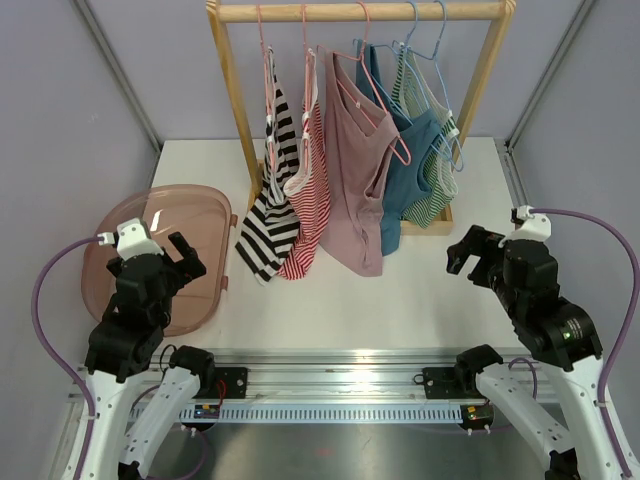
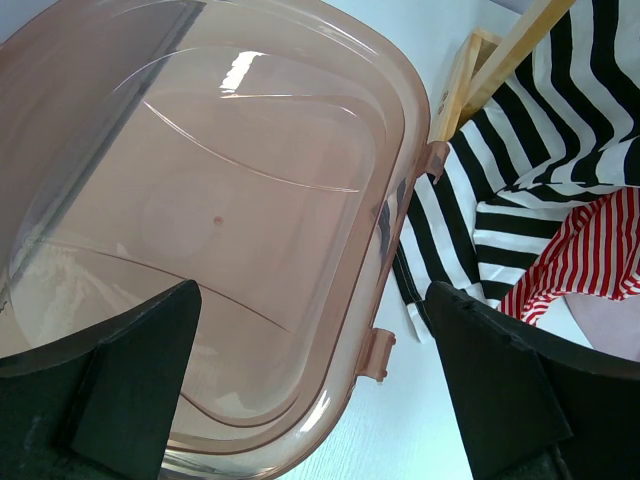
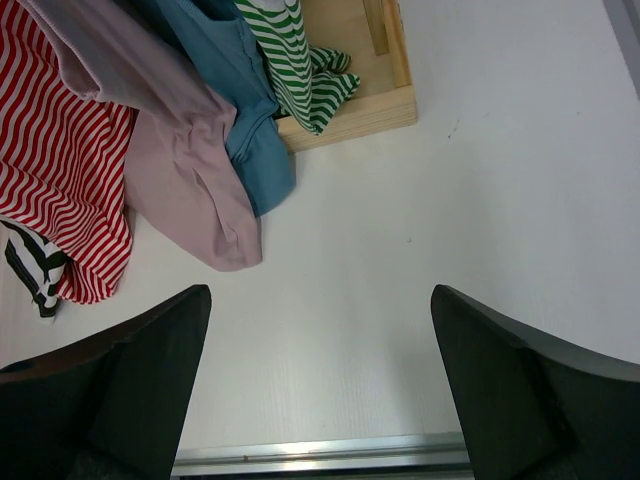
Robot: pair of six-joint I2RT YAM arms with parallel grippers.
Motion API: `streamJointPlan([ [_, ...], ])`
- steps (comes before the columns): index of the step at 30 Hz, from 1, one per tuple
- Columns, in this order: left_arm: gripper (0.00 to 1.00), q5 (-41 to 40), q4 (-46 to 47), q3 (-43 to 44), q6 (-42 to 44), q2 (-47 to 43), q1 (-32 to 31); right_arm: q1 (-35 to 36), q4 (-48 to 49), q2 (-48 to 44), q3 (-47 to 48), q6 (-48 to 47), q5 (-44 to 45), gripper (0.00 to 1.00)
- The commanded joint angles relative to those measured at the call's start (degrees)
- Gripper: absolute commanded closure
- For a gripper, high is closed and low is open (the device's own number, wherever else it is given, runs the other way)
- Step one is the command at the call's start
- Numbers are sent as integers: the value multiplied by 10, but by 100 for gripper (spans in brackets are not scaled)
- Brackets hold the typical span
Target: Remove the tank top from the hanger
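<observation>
The left gripper (image 1: 183, 258) hung with its jaws spread wide and nothing between them. In its wrist view the two dark fingers (image 2: 130, 380) framed the translucent pink tub (image 2: 300, 130), whose right rim ran just beside the low hem of the black-and-white striped tank top (image 2: 520, 190). The right gripper (image 1: 468, 255) was likewise parted and empty, poised over the white table (image 3: 400, 250) near the front right corner of the wooden rack base (image 3: 360, 115). Five tank tops hung on hangers (image 1: 403, 152) from the wooden rail (image 1: 360, 11). From left to right, after the black-and-white one, they were the red striped tank top (image 1: 310, 200), the pink tank top (image 1: 355, 180), the blue tank top (image 1: 405, 160) and the green striped tank top (image 1: 435, 180). The three left hems spilled forward past the base and lay on the tabletop. A broad bare strip of table lay between those hems and the near edge, and more open surface ran from the rack's right post to the table's right edge. The tub filled the left side.
</observation>
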Motion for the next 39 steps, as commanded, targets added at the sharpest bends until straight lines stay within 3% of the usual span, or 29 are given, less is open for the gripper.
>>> streamJointPlan([
  [1,1,-18,21,2,-6,-4,-3,5,13,12,8,8,11,1],
  [7,1,-10,20,19,-3,8,-3,5,19,13,4,12,3,1],
  [11,1,52,17,78,-7,42,-3,5,29,10,1,15,-28,1],
  [22,1,291,61,414,-24,275,-4,5,35,12,0,13,-80,1],
  [32,1,329,53,672,30,518,-18,5,24,-2,5,20,-144,0],
  [39,4,323,128,695,66,598,-42,5,22,-8,-6,23,-191,1],
])
